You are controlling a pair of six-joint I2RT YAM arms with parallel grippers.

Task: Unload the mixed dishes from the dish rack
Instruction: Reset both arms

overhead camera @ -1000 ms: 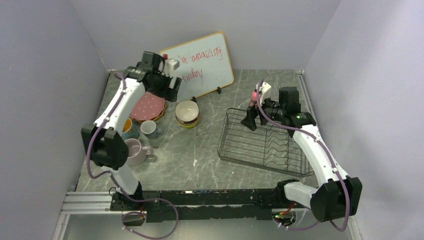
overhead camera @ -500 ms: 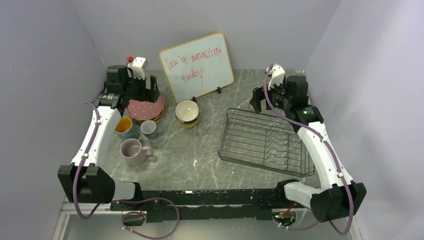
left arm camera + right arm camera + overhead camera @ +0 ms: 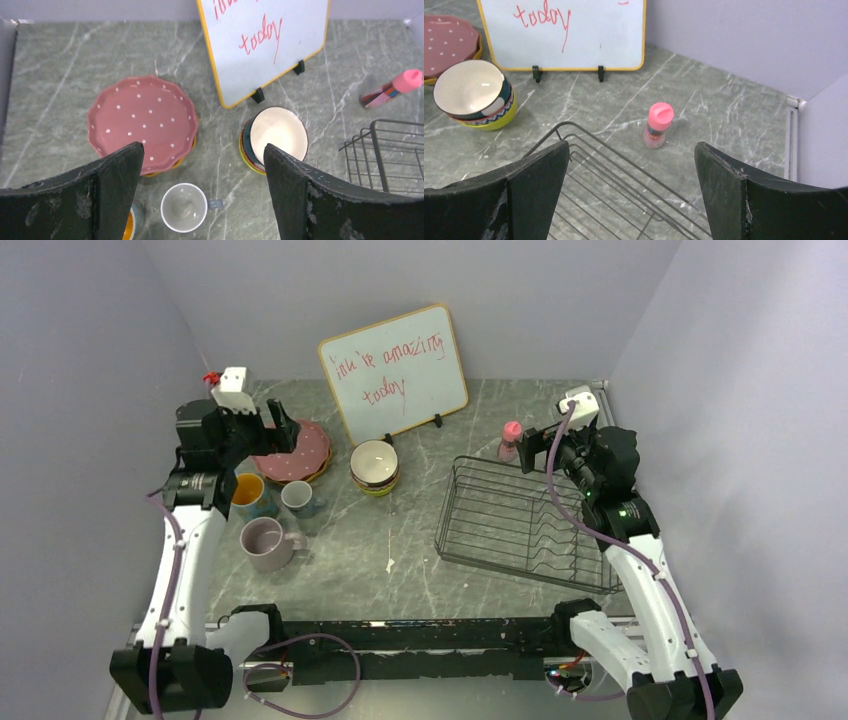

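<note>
Dish rack (image 3: 525,525): dark wire basket, flat on the right half of the table, row of plate-slot ridges along its near right side.
Dishes: all out on the table, left of the rack and well apart from it.
Pink dotted plate (image 3: 142,120): stacked on the orange plate (image 3: 172,164), only the orange rim showing beneath; far left, beside the whiteboard's foot.
Bowls: nested in one stack near the table's middle, teal-white bowl (image 3: 471,90) on top, yellow bowl (image 3: 494,121) at the bottom, a patterned band between them.
Lilac mug (image 3: 265,543): upright, nearest the arm bases, handle to the right.
Two small cups: yellow-lined cup (image 3: 247,493) and pale cup (image 3: 184,207), side by side between mug and plates.
Left gripper (image 3: 202,150): raised above the plates and cups, fingers spread wide, nothing between them.
Right gripper (image 3: 631,146): raised over the rack's far edge, fingers spread wide, nothing between them.
Pink bottle (image 3: 657,125): upright on the table just beyond the rack's far edge.
Whiteboard (image 3: 395,370): propped at the back, red handwriting on it.
Table (image 3: 400,540): grey marbled surface.
</note>
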